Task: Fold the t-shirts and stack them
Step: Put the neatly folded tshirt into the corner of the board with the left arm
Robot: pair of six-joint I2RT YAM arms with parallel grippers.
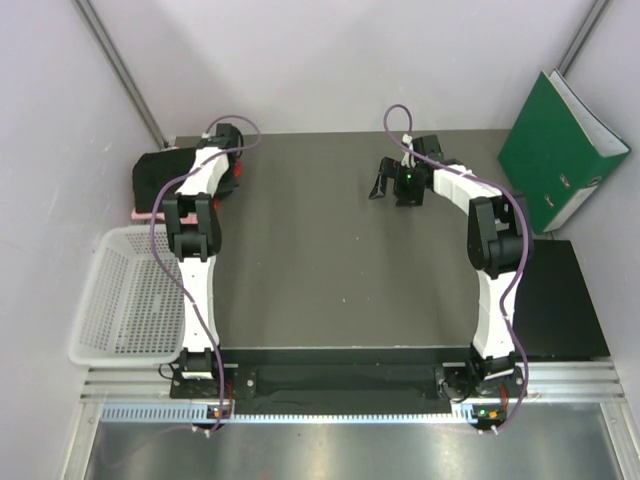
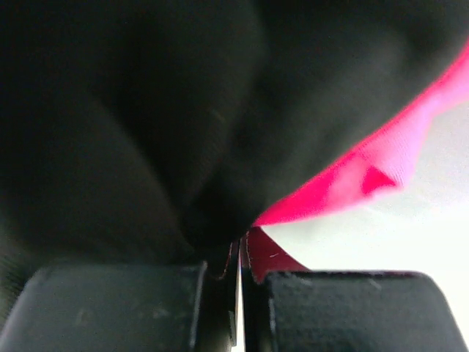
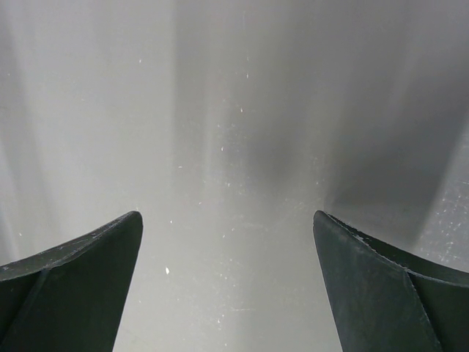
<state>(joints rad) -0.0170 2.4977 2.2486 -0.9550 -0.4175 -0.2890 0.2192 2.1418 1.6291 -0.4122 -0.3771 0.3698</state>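
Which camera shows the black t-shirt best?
The top view: the black t-shirt lies at the table's far left corner, partly hidden by the left arm. The left wrist view shows only a dark close-up blur of it over pink cloth. The right wrist view shows none of it.

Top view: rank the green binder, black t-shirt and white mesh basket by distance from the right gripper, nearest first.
1. The green plastic binder, leaning at the right wall, is closest to the right gripper.
2. The black t-shirt, in the far-left corner of the table.
3. The white mesh basket, at the left edge, nearer the arm bases.
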